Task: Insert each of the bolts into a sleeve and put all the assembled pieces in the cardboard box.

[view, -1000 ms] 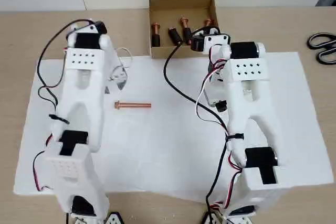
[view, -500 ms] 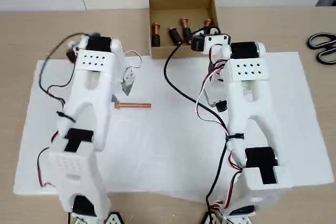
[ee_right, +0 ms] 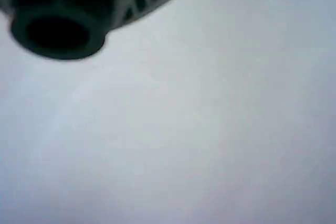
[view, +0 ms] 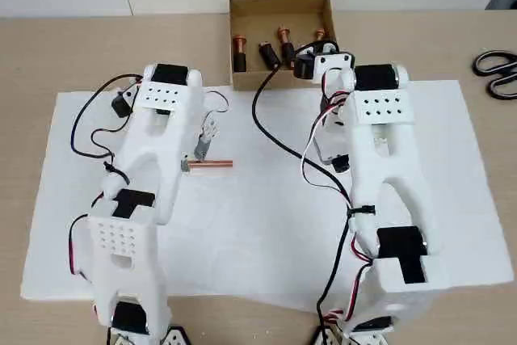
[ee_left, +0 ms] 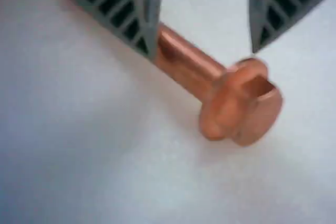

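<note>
A copper bolt (view: 208, 164) lies flat on the white sheet (view: 266, 232), left of centre. My left gripper (view: 203, 145) is right over its head end. In the left wrist view it (ee_left: 203, 45) is open, its grey fingers (ee_left: 121, 9) on either side of the bolt's shank (ee_left: 184, 64), close to the hexagonal head (ee_left: 242, 106). A black sleeve (ee_right: 56, 31) with its bore showing sits in my right gripper (ee_right: 100, 3), low over the sheet; that gripper is tucked under the right arm (view: 380, 143). The cardboard box (view: 239, 4) at the back holds several assembled pieces (view: 275, 48).
Black scissors (view: 497, 70) lie on the bare table at the far right. The right arm's cables (view: 271, 119) trail across the sheet between the arms. The sheet's front middle offers free room.
The left arm has swung right and towards the front, bringing its open gripper from the sheet's back left onto the bolt. The right arm and the bolt have not moved.
</note>
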### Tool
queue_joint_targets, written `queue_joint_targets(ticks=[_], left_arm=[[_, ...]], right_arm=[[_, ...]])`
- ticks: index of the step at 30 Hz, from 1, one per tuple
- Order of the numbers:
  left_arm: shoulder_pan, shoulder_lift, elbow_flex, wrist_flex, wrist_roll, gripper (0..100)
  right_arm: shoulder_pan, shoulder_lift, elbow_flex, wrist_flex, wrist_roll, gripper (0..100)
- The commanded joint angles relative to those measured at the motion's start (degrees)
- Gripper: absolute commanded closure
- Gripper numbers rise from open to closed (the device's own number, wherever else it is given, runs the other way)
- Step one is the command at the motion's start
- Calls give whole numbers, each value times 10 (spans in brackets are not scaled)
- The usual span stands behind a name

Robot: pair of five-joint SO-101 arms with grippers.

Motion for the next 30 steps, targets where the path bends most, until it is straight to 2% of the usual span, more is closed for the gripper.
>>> queue_joint_targets(ticks=[1, 10, 19, 30], left_arm=[[5, 4, 3, -2, 3, 885], [4, 4, 3, -13, 40, 883], [4, 5, 6, -13, 41, 883], [10, 91, 2, -12, 55, 889]], right_arm=[[-4, -31, -2, 5, -6, 980], [-4, -31, -2, 4, -6, 980], [-4, -31, -2, 4, -6, 980], [-4, -30, -2, 3, -6, 980]])
